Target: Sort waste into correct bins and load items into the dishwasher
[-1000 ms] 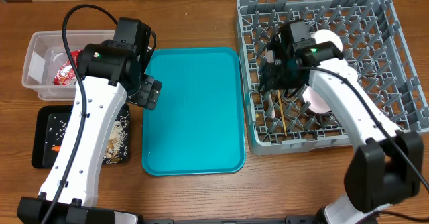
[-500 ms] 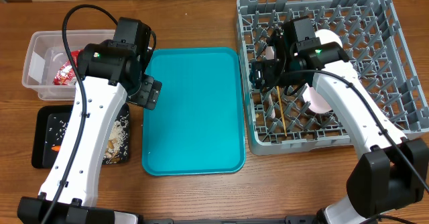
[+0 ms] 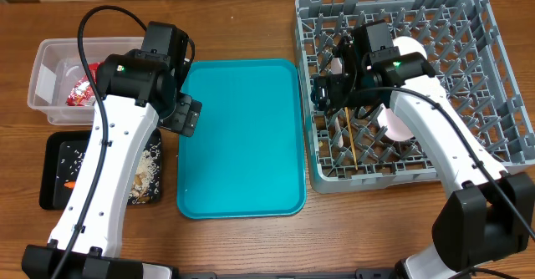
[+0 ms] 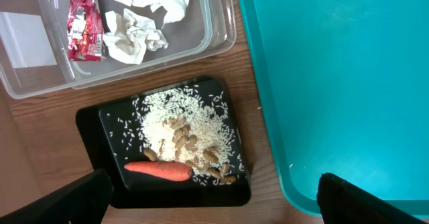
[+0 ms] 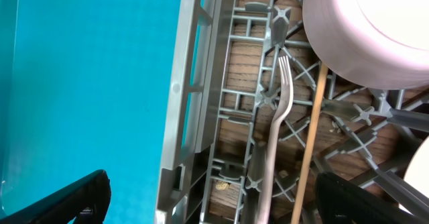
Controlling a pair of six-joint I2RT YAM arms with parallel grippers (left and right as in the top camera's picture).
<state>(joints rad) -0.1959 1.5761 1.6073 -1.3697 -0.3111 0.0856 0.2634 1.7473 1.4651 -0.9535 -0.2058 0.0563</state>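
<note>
Right tool (image 5: 214, 200) wide open, empty, over fork (image 5: 276, 123) and stick (image 5: 310, 137) in rack (image 5: 194, 83)

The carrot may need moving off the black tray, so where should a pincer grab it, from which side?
Take the carrot at its middle, probably from straight above, closing across its width: it lies flat in the black tray, nuts by one end.

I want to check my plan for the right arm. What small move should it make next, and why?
Probably lift the right gripper straight up, out of the dish rack. Its fingers stand open and hold nothing; the fork and wooden stick lie flat on the lattice below, apart from them. The teal tray looks bare, so nothing seems left to load.
</note>
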